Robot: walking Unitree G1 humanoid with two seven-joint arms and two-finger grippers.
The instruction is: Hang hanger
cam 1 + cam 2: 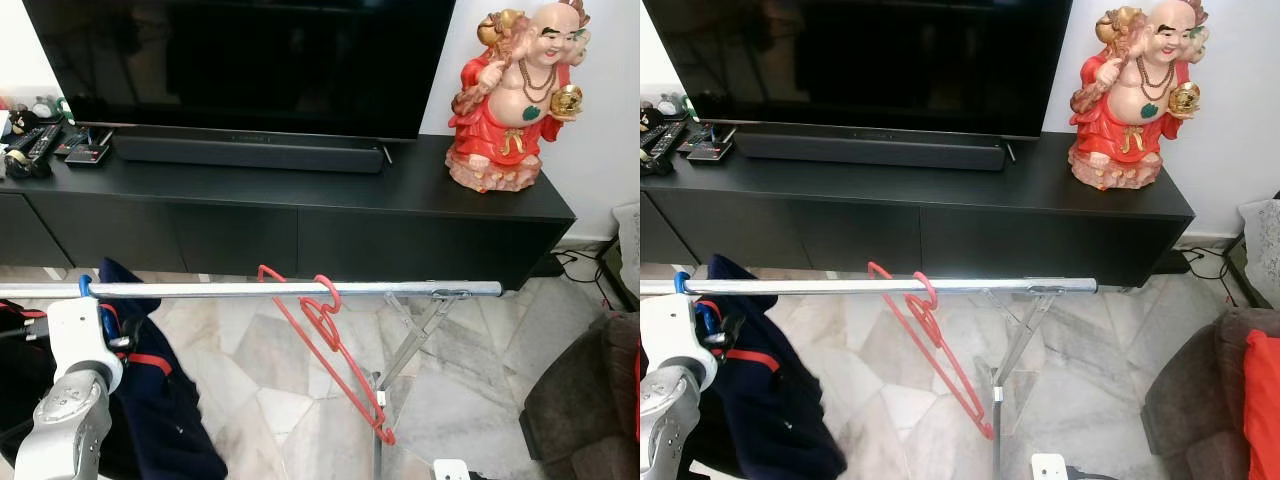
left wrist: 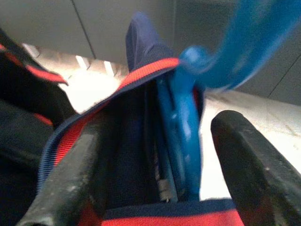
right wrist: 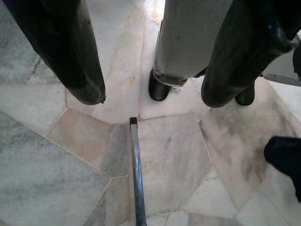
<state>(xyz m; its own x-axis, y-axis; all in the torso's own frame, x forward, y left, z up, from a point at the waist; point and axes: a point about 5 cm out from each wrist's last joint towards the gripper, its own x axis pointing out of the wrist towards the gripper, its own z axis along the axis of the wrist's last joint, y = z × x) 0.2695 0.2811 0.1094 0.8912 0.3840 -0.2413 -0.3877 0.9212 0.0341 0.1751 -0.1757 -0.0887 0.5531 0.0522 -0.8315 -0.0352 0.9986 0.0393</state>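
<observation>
The blue hanger carrying the navy garment sits at the robot's left end of the rail, its hook looped over the bar, and the left end effector is right at its neck: in the left wrist view the two black fingers stand apart on either side of the hanger's stem and the red-trimmed collar, not closed on it, though that view is close and blurred, so whether a finger brushes the cloth is hard to say. The rail's long axis runs across the robot from left to right, so any sliding goes sideways along it. A red hanger hangs empty near the rail's middle, well apart from the blue one. The left arm is plainly the nearer. The right end effector hangs idle, fingers spread, pointing down at the marble floor.
</observation>
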